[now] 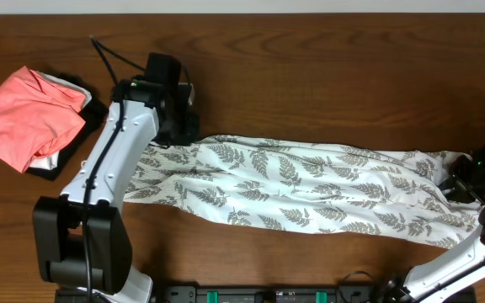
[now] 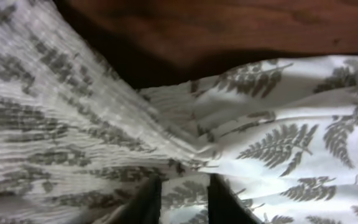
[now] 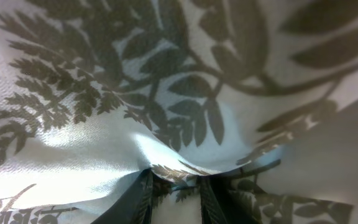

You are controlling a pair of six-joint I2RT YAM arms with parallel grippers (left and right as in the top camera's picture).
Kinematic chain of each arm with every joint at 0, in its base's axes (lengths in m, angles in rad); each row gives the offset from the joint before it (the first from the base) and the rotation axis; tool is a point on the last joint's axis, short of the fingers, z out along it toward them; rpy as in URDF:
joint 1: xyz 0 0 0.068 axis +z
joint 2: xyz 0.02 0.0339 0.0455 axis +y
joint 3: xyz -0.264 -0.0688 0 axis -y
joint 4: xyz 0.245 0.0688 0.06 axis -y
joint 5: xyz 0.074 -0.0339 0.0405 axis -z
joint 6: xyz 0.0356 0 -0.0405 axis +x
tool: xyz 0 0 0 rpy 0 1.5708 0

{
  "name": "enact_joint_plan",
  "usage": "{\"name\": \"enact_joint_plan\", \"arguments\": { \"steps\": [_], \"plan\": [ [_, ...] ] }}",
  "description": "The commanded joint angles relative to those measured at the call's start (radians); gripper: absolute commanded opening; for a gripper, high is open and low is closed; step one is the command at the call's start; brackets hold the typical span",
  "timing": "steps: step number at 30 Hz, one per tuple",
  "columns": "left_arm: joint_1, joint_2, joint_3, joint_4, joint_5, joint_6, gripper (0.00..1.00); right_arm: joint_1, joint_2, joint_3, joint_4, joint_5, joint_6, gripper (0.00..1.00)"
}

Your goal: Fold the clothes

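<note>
Both the left gripper [image 2: 184,191] and right gripper [image 3: 174,186] are at opposite ends of the dress [image 1: 310,189].

My left gripper [image 2: 184,196] shows at the bottom edge as two dark fingers [image 2: 149,200], set close together with nothing between them, the dress [image 2: 278,149] lying below. To the left the white cloth is finely ribbed and gathered; to the right it lies smoother, and grey-green fern leaves are printed all over it. Above the cloth's edge I see the dark brown wooden table [image 2: 229,28], shadowed where the two meet.
</note>
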Motion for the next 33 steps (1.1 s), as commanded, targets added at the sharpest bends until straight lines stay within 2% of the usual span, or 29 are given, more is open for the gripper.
{"name": "enact_joint_plan", "arguments": {
  "steps": [1,3,6,11,22,29,33],
  "plan": [
    [-0.041,-0.002,-0.008,0.028,0.011,0.027,0.40,0.002,0.026,-0.032,0.024,0.004,0.006,0.25],
    [-0.056,0.000,-0.008,0.052,0.010,-0.002,0.53,0.002,0.026,-0.031,0.024,0.003,0.006,0.25],
    [-0.056,0.006,-0.008,0.092,0.010,-0.188,0.54,0.003,0.026,-0.032,0.024,0.003,0.006,0.25],
    [-0.056,0.044,-0.009,0.169,0.006,-0.290,0.53,0.003,0.026,-0.032,0.021,0.003,0.006,0.25],
    [-0.003,0.240,-0.009,0.172,-0.095,-0.292,0.53,0.005,0.026,-0.032,0.022,0.003,0.006,0.26],
    [0.069,0.247,-0.002,0.241,-0.096,-0.257,0.53,0.005,0.026,-0.032,0.026,0.004,0.006,0.26],
    [0.100,0.247,0.005,0.240,-0.150,-0.258,0.52,0.004,0.026,-0.032,0.026,0.007,0.006,0.25]
  ]
}}
